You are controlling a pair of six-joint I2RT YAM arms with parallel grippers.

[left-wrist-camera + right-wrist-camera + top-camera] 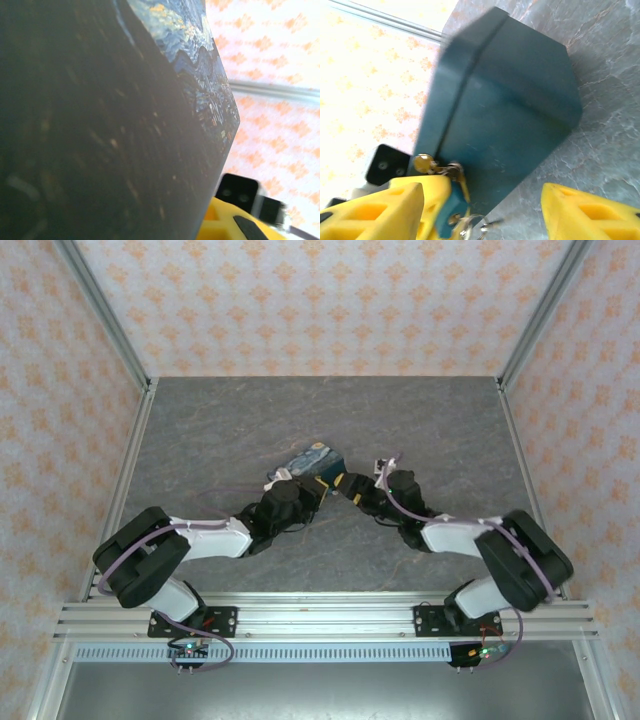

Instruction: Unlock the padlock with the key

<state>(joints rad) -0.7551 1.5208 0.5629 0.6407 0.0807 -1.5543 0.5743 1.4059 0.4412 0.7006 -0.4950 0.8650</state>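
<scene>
A grey, marble-veined counter (210, 430) is enclosed on three sides by walls (320, 300) papered in a cream and orange floral pattern. Metal posts (100, 310) are fitted at the two rear corners, and a slotted aluminium rail (320, 620) is mounted along the near edge.

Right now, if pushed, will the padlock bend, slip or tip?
The padlock looks like a rigid, flat-sided block, so it probably won't bend. Its smooth faces may slip. Hooked on the box's clasp, it would likely swing and hang there if let go.

Overhead view, 2 wrist close-ups, sharing padlock (313, 461)
</scene>
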